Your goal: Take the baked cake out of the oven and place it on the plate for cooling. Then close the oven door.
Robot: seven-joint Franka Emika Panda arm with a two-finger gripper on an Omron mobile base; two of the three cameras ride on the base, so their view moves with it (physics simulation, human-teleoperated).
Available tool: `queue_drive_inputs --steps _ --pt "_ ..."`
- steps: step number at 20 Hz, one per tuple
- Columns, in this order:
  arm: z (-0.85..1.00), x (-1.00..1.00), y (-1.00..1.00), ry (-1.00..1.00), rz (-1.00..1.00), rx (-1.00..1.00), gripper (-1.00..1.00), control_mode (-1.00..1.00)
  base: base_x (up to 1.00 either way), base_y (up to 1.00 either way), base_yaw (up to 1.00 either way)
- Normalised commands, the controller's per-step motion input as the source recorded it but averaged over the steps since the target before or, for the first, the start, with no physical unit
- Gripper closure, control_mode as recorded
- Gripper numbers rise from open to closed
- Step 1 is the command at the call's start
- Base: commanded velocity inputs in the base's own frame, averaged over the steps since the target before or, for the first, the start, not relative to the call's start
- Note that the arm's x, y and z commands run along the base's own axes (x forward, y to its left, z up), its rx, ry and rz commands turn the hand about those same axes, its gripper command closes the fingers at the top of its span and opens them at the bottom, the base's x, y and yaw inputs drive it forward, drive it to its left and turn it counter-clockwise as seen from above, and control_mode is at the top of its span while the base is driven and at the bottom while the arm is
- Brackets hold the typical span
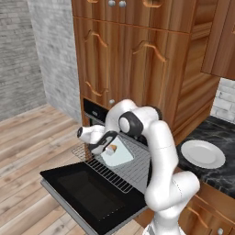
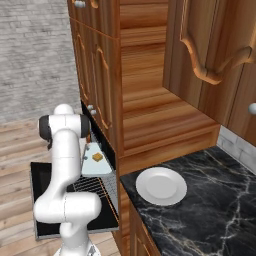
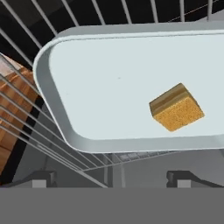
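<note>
cake (image 3: 177,108): golden-orange, speckled top, brown-banded side;
tray (image 3: 109,87): pale grey;
rack (image 1: 137,170): silver wire;
oven door (image 1: 87,193): black, dark glass;
plate (image 2: 161,186): plain white;
counter (image 2: 220,200): black marble, white veins;
cabinets (image 1: 133,59): brown wood grain

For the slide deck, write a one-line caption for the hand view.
Open gripper hovering over the baked cake on a pale tray atop the oven's wire rack.

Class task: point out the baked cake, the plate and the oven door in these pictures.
baked cake (image 3: 177,107), hand view, its golden top.
plate (image 2: 161,186), right base view, its white centre.
oven door (image 1: 89,195), left base view, its dark glass window.
</note>
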Motion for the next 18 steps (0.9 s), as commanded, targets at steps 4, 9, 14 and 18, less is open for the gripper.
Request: queue_drive_inputs --steps 4,9,14,18 --pt "-0.17 0.18 0.00 0.08 0.03 -0.04 -1.00 -1.00 0.00 0.00 0.00" --pt "-0.22 0.10 0.00 0.03 0.04 -0.03 -1.00 -1.00 0.00 0.00 0.00" --pt "-0.13 0.05 -0.08 0.00 0.04 0.00 -1.00 -1.00 0.00 0.00 0.00" --pt "-0.09 0.03 -0.19 0.00 0.03 0.00 -1.00 -1.00 0.00 0.00 0.00"
